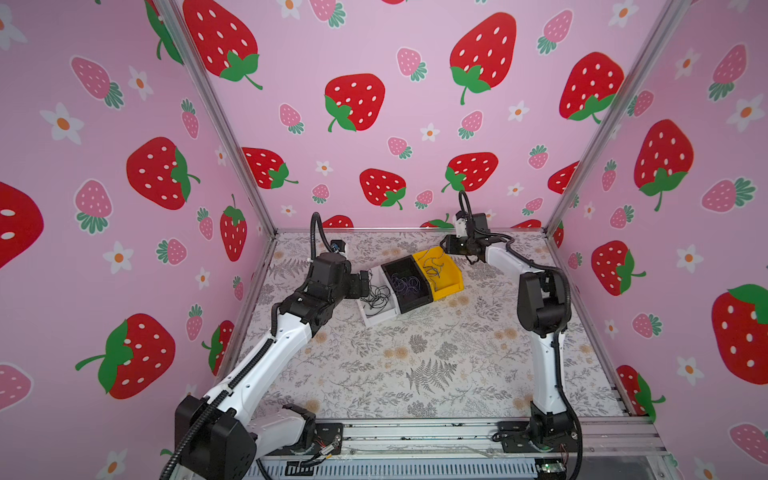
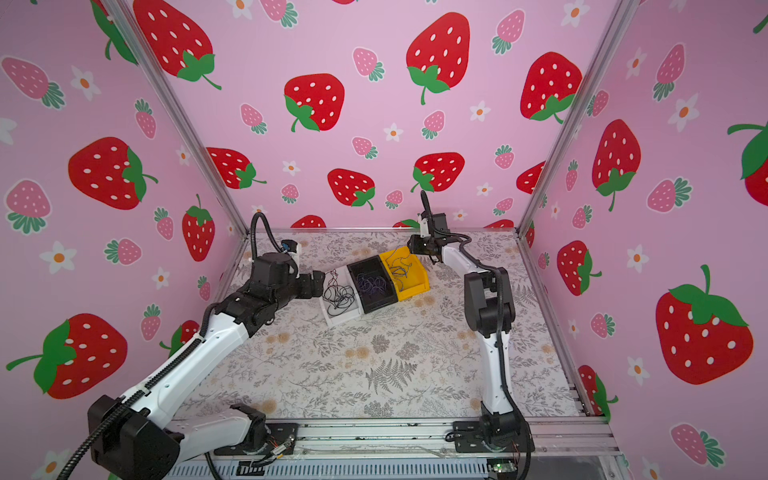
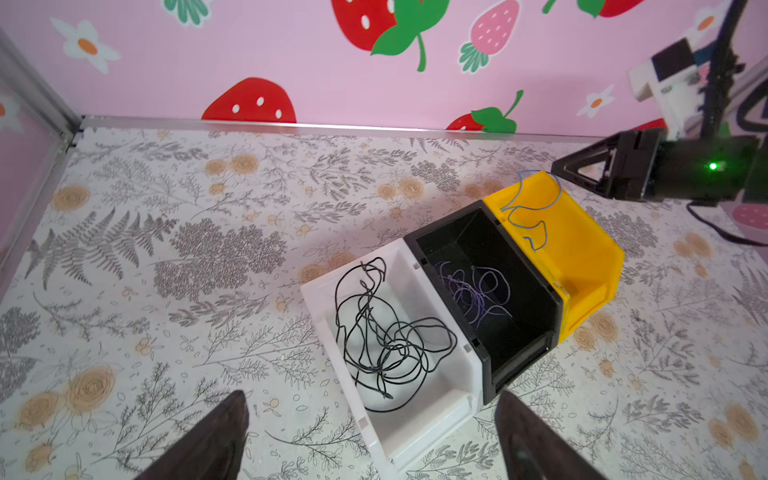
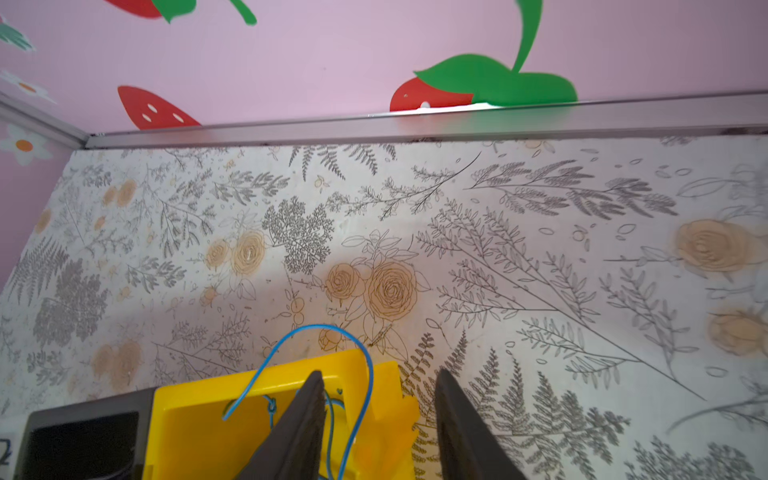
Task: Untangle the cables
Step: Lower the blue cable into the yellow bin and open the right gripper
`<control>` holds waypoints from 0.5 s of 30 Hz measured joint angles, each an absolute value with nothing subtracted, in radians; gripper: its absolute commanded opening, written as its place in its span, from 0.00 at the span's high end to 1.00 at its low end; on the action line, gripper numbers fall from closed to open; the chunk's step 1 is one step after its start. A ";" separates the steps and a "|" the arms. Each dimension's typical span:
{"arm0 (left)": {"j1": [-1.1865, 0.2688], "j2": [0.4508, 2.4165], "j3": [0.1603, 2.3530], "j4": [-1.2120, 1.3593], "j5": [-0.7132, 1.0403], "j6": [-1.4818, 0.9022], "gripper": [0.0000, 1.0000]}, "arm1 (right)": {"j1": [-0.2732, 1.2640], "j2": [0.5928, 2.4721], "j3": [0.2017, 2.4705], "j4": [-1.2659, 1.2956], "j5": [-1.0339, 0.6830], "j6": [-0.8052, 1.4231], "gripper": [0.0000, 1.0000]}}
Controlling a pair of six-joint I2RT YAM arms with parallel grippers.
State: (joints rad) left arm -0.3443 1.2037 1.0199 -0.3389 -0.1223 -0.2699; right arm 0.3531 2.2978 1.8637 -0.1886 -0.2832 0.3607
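With your left jaws wide by the white bin's (image 3: 419,432) black cables (image 3: 390,345), your half-open right jaws straddle the yellow bin's (image 4: 199,436) corner and may pinch plastic, not the blue cable (image 4: 316,327) looping there.

— What sits on the tabletop (image 1: 415,374)?
— Three open bins, side by side and touching, past the middle toward twelve o'clock. The row slants from eight o'clock to two o'clock.
— In what order?
— White bin (image 1: 382,318) at the eight o'clock end, black bin (image 1: 415,304) between, yellow bin (image 1: 451,286) at the two o'clock end.
— And the surface itself?
— Pale, printed with grey ferns and tan roses.
— Around it?
— Pink walls (image 1: 374,50) with strawberries and white flowers at nine, twelve and three o'clock, metal posts (image 1: 219,124) in the corners, and a metal rail (image 1: 415,434) along the six o'clock edge.
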 measured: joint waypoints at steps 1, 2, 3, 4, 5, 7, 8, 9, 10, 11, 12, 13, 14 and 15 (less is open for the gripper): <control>-0.329 1.205 1.012 -0.342 -0.117 -0.283 0.07 | 0.353 2.308 1.864 -0.189 -0.295 0.357 0.62; -0.316 1.206 1.004 -0.345 -0.110 -0.292 0.07 | 0.353 2.317 1.864 -0.188 -0.311 0.355 0.64; -0.307 1.207 0.998 -0.349 -0.104 -0.301 0.07 | 0.353 2.323 1.864 -0.188 -0.320 0.352 0.67; -0.300 1.210 0.991 -0.352 -0.096 -0.311 0.07 | 0.353 2.326 1.864 -0.187 -0.331 0.350 0.70; -0.298 1.214 0.989 -0.357 -0.092 -0.318 0.07 | 0.353 2.328 1.864 -0.186 -0.340 0.347 0.71; -0.296 1.225 0.989 -0.361 -0.081 -0.328 0.07 | 0.350 2.329 1.864 -0.179 -0.351 0.343 0.72; -0.296 1.229 0.989 -0.361 -0.075 -0.334 0.07 | 0.349 2.329 1.864 -0.176 -0.356 0.343 0.72; -0.296 1.231 0.989 -0.361 -0.072 -0.338 0.07 | 0.348 2.329 1.864 -0.172 -0.359 0.342 0.72; -0.296 1.233 0.989 -0.361 -0.067 -0.341 0.07 | 0.348 2.329 1.863 -0.170 -0.360 0.342 0.72; -0.296 1.234 0.989 -0.361 -0.065 -0.344 0.08 | 0.348 2.329 1.863 -0.166 -0.360 0.341 0.71; -0.296 1.234 0.989 -0.361 -0.063 -0.345 0.08 | 0.348 2.329 1.863 -0.159 -0.359 0.340 0.71; -0.296 1.234 0.989 -0.361 -0.061 -0.346 0.08 | 0.348 2.329 1.863 -0.150 -0.358 0.339 0.72; -0.296 1.234 0.989 -0.361 -0.059 -0.346 0.08 | 0.348 2.329 1.863 -0.141 -0.358 0.338 0.74; -0.296 1.234 0.989 -0.361 -0.059 -0.346 0.08 | 0.348 2.329 1.863 -0.134 -0.359 0.336 0.77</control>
